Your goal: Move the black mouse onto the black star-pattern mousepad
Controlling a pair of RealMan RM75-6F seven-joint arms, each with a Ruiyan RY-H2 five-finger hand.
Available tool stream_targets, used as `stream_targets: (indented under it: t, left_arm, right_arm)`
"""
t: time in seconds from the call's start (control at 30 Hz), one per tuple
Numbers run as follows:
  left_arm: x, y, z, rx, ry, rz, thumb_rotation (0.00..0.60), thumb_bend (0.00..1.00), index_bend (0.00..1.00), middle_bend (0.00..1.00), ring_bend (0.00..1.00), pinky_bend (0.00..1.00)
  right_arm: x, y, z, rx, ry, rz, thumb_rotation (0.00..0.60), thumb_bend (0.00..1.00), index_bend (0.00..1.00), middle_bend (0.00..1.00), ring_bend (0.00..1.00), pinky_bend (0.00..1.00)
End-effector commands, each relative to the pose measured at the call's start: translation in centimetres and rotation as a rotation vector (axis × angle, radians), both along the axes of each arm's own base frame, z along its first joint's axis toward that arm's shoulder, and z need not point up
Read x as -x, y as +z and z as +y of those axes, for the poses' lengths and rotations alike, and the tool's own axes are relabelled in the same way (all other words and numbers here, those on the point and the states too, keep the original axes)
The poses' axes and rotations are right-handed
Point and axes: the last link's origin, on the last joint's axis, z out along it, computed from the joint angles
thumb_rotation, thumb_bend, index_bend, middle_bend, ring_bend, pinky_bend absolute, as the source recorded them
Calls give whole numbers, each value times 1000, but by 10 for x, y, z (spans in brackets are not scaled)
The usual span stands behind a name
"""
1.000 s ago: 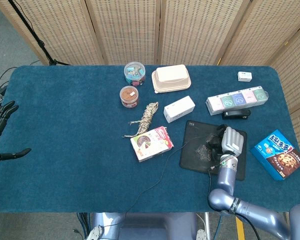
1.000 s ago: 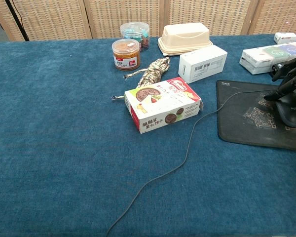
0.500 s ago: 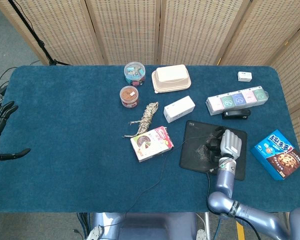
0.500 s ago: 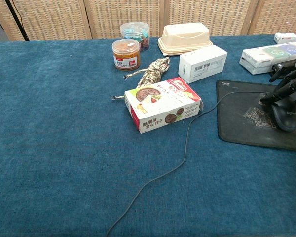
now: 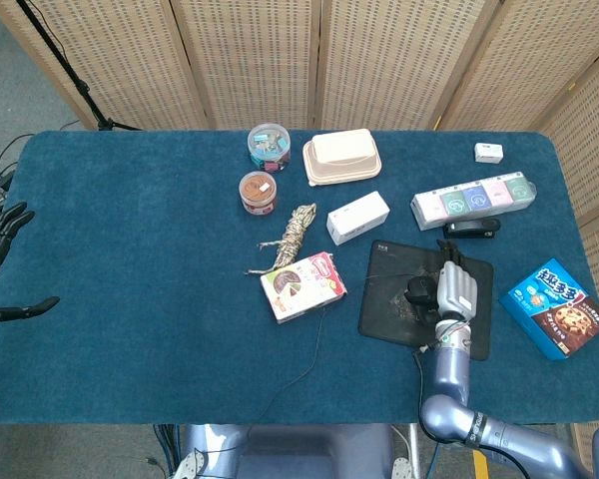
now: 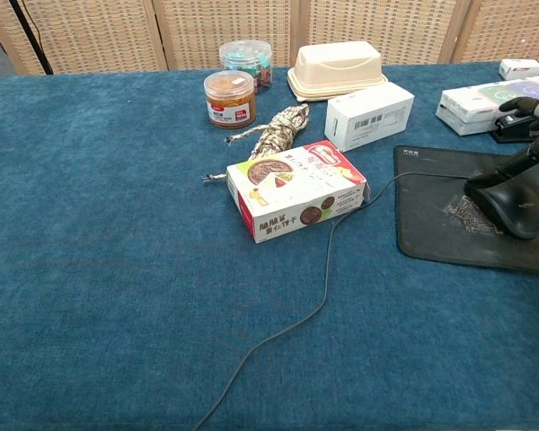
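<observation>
While the black mouse [image 6: 510, 206] rests on the black star-pattern mousepad [image 5: 389, 299], toward its right half, my right hand [image 5: 456, 290] sits just beside it on the right with the fingers extended and spread, gripping nothing. From the chest view, the fingers [image 6: 532, 154] rise above the mouse's far right side; I cannot tell whether a fingertip touches the shell. The mouse cable [image 6: 328, 266] runs from the mouse leftward across the pad, passes the front corner of the snack box [image 6: 296, 189], and trails down over the blue table cloth [image 6: 108, 251] to the near edge. My left hand [image 5: 2, 261] is at the far left edge of the table, well apart from the task items, fingers open and apart, holding nothing. Behind the snack box lie a coiled rope [image 6: 281, 124], an orange jar [image 6: 229, 98], and a white carton [image 6: 369, 115]. A blue cookie box [image 5: 554, 306] lies to the right of the mousepad.
</observation>
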Motion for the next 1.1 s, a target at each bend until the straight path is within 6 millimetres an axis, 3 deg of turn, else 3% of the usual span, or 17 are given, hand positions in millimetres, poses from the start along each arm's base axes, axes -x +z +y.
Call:
stream_targets:
  t: [0.03,0.17,0.27,0.33,0.43,0.57,0.77,1.1]
  left_arm:
    - [0,-2,-2,3,-1,10,600,48,0,0,0,0]
    - [3,-5,-7,2,8,28,600,48,0,0,0,0]
    - [6,-6,-12,-16,26,41,600,48,0,0,0,0]
    - [9,-7,-17,-37,42,53,600,48,0,0,0,0]
    - [16,-11,-28,-74,82,85,600,48,0,0,0,0]
    - [26,-18,-43,-108,149,125,600,48,0,0,0,0]
    - [43,-30,-63,-135,227,195,600,48,0,0,0,0]
    - [55,-35,-72,-146,281,247,600,48,0,0,0,0]
  right_arm:
    - [-10,21,14,38,81,-22,600,0,0,0,0,30]
    - [-13,48,30,61,211,-22,600,0,0,0,0,0]
    - [-5,68,41,85,316,-6,600,0,0,0,0,0]
    - [8,80,49,87,376,26,600,0,0,0,0,0]
    - [44,101,63,40,449,163,600,0,0,0,0,0]
    - [72,118,79,42,494,220,600,0,0,0,0,0]
    - [95,126,103,62,520,220,600,0,0,0,0,0]
    - [97,137,119,125,519,331,600,0,0,0,0,0]
